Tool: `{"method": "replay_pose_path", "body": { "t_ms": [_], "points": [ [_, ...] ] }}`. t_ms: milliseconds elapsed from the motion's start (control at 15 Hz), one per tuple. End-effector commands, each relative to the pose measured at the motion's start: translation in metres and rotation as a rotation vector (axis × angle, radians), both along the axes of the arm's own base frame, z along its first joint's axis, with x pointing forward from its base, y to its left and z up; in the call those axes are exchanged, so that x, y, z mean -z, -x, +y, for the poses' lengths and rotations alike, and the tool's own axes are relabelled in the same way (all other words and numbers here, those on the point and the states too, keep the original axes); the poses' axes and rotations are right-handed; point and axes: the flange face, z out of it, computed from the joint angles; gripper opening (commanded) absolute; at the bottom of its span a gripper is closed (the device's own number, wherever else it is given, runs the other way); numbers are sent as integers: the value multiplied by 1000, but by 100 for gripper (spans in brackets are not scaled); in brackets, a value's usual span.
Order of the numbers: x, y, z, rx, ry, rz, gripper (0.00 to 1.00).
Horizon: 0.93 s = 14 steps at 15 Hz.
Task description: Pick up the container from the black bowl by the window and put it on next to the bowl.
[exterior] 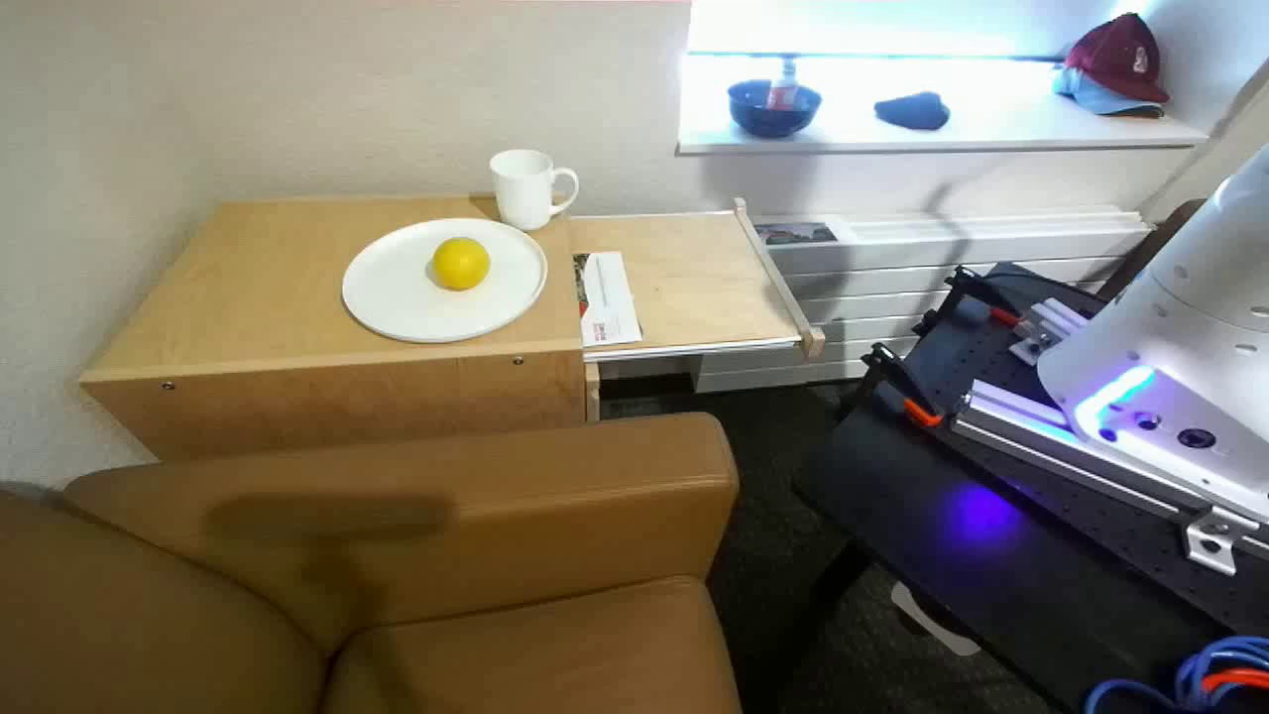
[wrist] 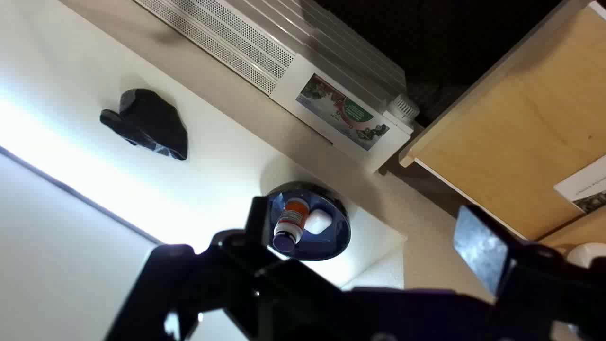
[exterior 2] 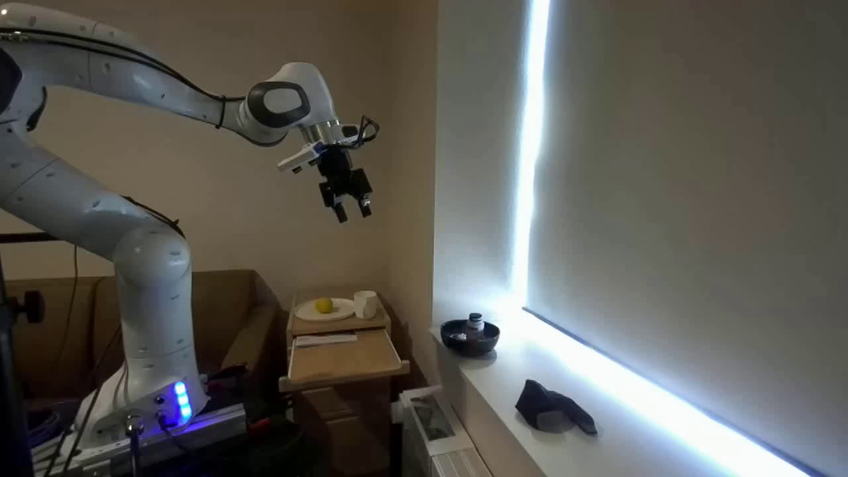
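The container is a small orange-red and white bottle with a dark cap [wrist: 292, 215]; it also shows in both exterior views [exterior: 782, 94] [exterior 2: 474, 326]. It stands tilted inside the black bowl [wrist: 326, 244], beside a white lump [wrist: 318, 221]. The bowl [exterior: 771, 121] [exterior 2: 464, 346] sits at the end of the white window sill [exterior: 1001, 114]. The window [exterior: 872, 28] is bright behind it. My gripper [exterior 2: 353, 213] is open and empty, pointing down, high above the bowl's level and apart from it. In the wrist view the fingers [wrist: 371, 237] are wide apart, one overlapping the bowl's edge.
A dark folded item [wrist: 154, 121] lies on the sill near the bowl, and a red cap [exterior: 1118, 58] further along. A radiator [exterior: 972, 263] is below. A wooden cabinet [exterior: 288, 268] with a pulled-out shelf holds a plate [exterior: 387, 297], yellow ball [exterior: 461, 263] and mug [exterior: 522, 188].
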Motion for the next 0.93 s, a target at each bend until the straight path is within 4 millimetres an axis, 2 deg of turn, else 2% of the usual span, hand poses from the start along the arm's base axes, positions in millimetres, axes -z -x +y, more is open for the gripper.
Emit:
{"method": "replay_pose_path", "body": {
  "t_ms": [0, 733, 800, 867],
  "points": [
    [0, 0, 0, 0, 0, 1, 100],
    [0, 0, 0, 0, 0, 1, 100],
    [11, -14, 5, 23, 37, 14, 100],
    [25, -30, 3, 121, 60, -35, 100]
  ]
}}
